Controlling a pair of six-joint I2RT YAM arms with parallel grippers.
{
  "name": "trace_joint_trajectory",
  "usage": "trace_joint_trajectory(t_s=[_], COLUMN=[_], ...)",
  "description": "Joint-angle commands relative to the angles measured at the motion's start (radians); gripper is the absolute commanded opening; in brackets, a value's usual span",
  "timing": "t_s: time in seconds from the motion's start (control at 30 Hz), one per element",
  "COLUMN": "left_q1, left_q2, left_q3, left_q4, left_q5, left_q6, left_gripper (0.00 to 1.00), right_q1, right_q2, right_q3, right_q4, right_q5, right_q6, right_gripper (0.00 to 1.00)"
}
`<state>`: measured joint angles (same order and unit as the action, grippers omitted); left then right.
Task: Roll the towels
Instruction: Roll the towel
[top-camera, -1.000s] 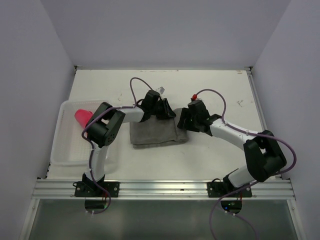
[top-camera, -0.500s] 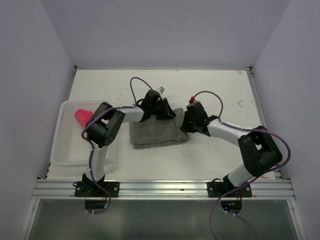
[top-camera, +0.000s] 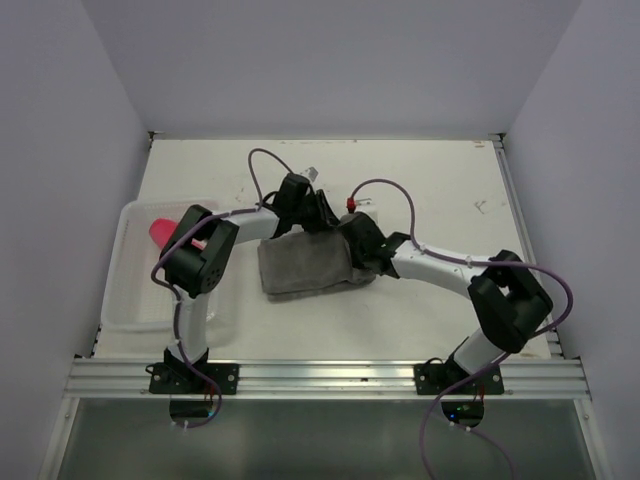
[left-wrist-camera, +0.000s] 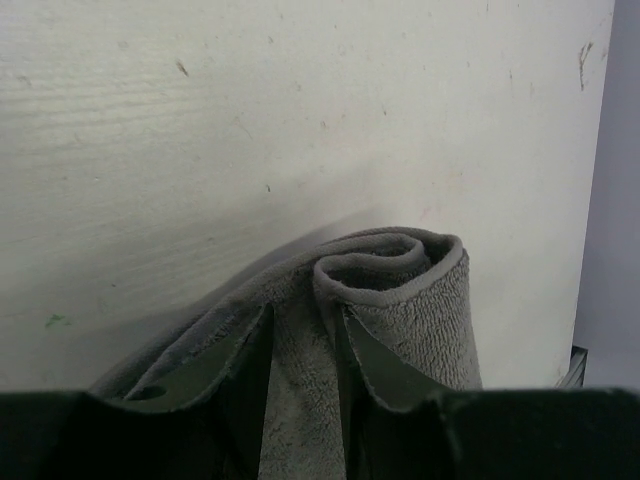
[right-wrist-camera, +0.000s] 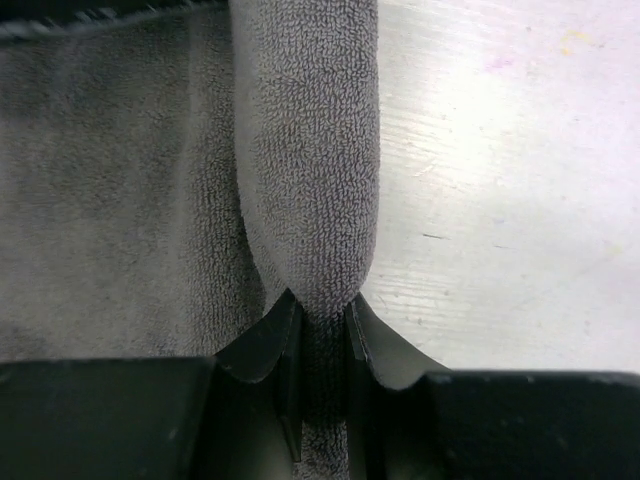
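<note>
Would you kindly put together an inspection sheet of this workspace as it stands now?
Surface: white table, a few small scuffs.
Job's things: grey towel lies on the table, its right edge curled into a roll; pink towel sits in the basket.
Clutter: white basket at the table's left edge.
End effectors: left end effector is part open at the grey towel; right end effector pinches the towel's rolled edge.
Cables: purple cables loop over each arm.
Surroundings: plain pale walls on three sides.
</note>
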<state>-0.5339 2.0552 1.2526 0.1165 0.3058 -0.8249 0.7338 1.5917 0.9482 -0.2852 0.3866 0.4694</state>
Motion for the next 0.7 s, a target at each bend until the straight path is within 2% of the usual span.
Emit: trace_joint_trajectory(t_s=[0.0, 0.4, 0.67], left_q1=[0.032, 0.052, 0.054], left_q2=[-0.084, -0.127, -0.104], left_q3=[-0.018, -0.077, -0.120], left_q4=[-0.003, 0.156, 0.308], left_q5=[0.002, 0.118, 0.210], left_q6=[0.018, -0.056, -0.152], left_gripper=[0.35, 0.35, 0.36], right_q1=[0.064, 0.219, 0.276], right_q2=[0.036, 0.203, 0.287], right_q3=[0.060, 0.222, 0.276], right_q4=[-0.097, -0.264, -0.312], right_q5=[0.239, 0.561, 0.629], right_q6=[-0.040, -0.011, 0.028], right_gripper=[0.00, 0.00, 0.00])
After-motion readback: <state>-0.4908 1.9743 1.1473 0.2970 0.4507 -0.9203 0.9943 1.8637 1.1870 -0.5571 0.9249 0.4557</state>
